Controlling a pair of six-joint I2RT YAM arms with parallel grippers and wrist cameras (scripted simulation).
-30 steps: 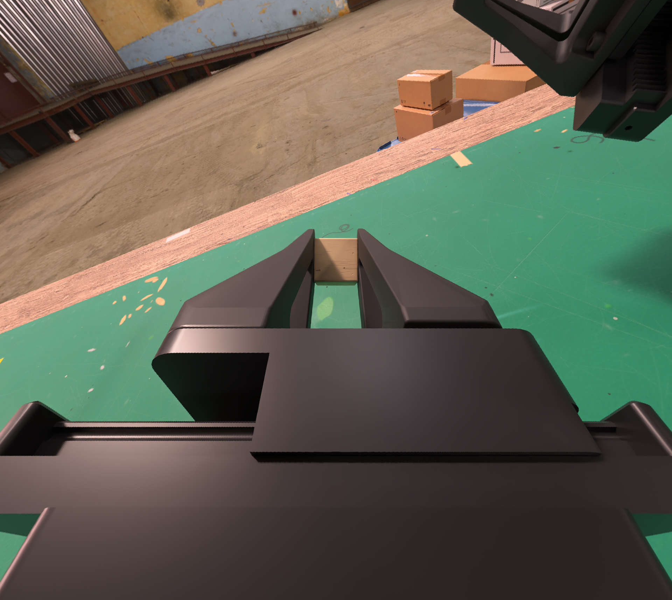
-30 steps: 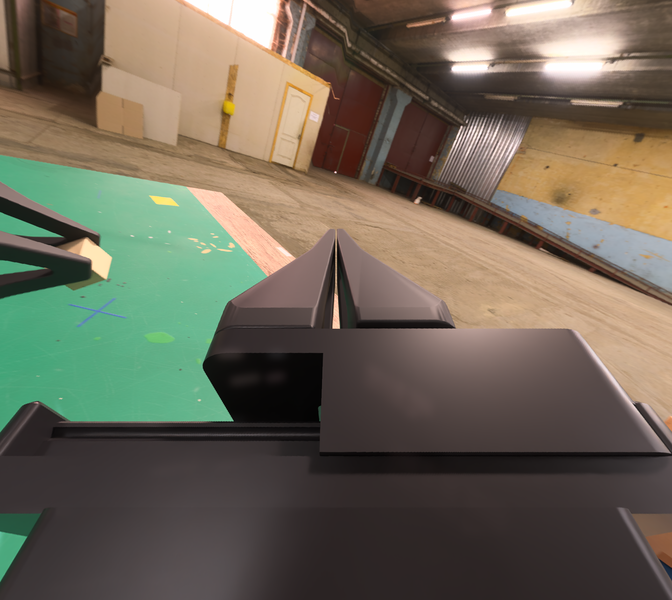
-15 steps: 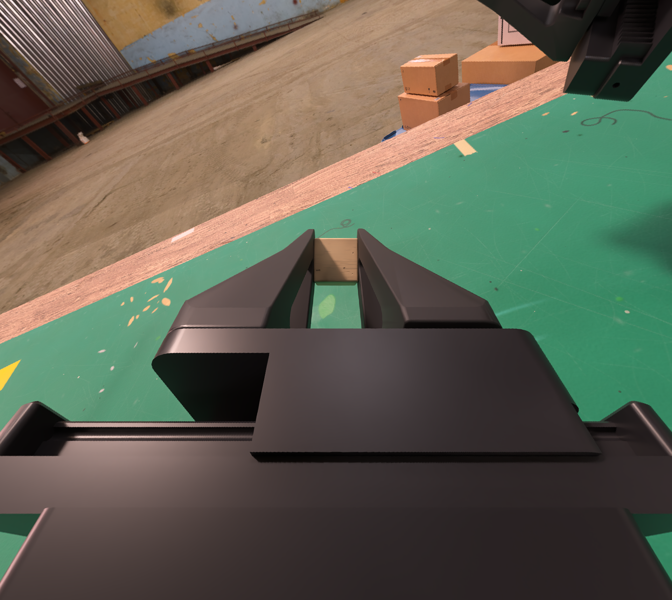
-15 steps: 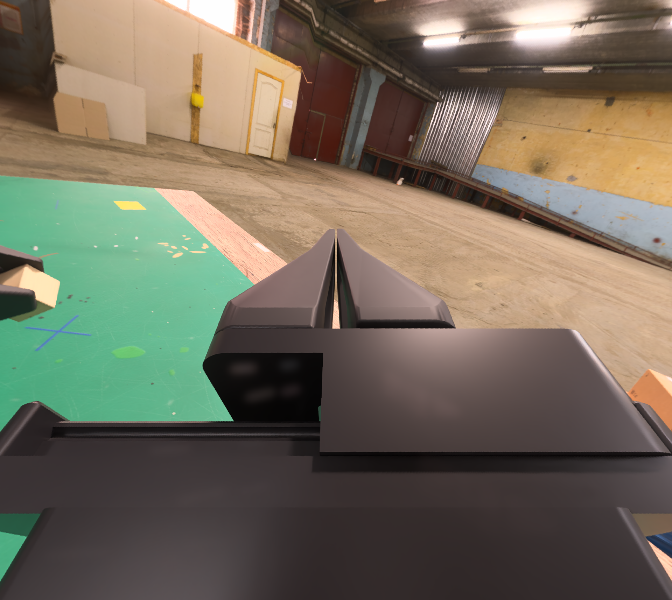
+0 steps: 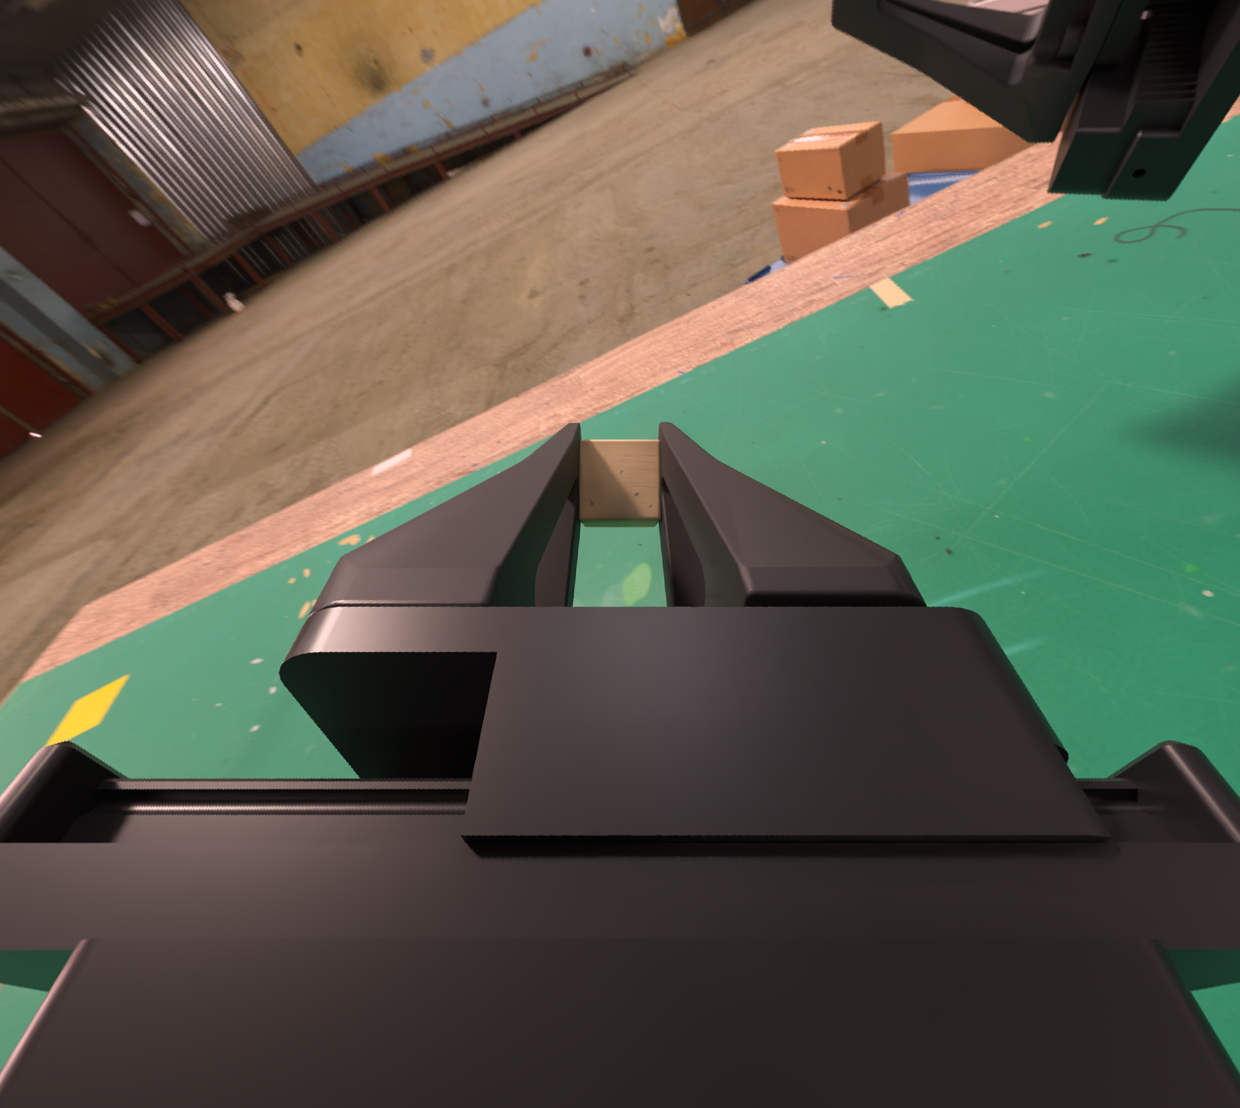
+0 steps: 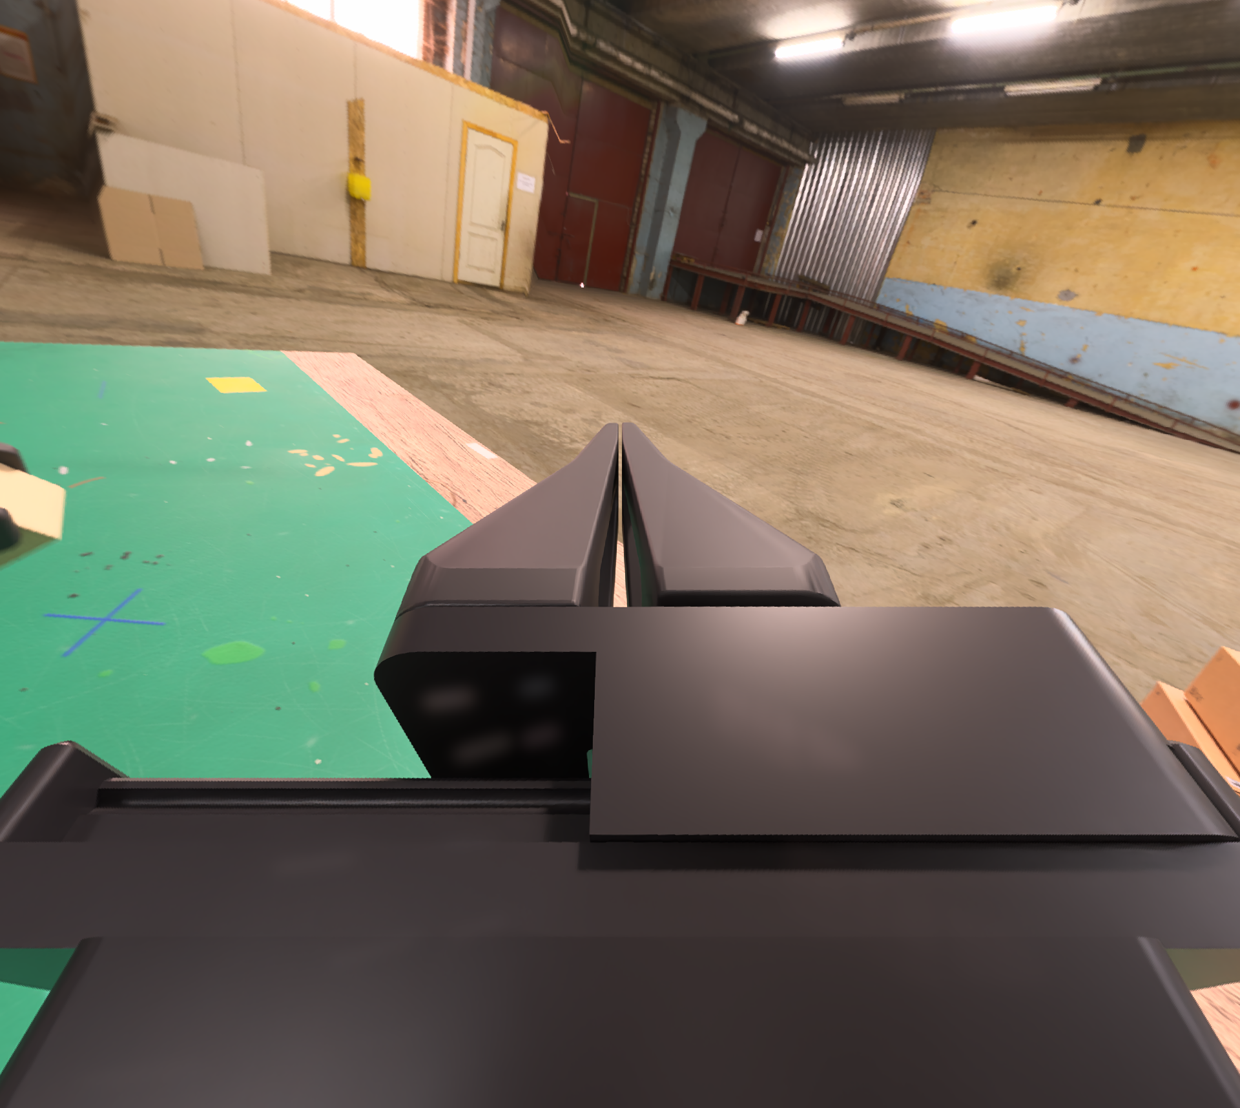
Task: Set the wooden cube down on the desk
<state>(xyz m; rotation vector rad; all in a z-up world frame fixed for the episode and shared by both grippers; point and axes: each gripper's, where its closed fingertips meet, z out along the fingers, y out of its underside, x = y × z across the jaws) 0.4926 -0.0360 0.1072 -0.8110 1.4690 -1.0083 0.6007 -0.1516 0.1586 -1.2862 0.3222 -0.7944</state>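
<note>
Wooden cube (image 5: 618, 480) clamped between tips of left end effector (image 5: 618, 472), held above green tabletop (image 5: 1006, 438). Right end effector (image 6: 620, 512) closed, empty. Risk: early release, cube bounced or tumbled.

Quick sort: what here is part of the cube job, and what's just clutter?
Job:
- wooden cube, clamped in the left pincer, held above the desk
- green desk mat, where it must land

Lying about:
- right pincer, shut and empty
- cardboard boxes on the floor beyond the desk
- yellow tape square
- blue cross mark
</note>
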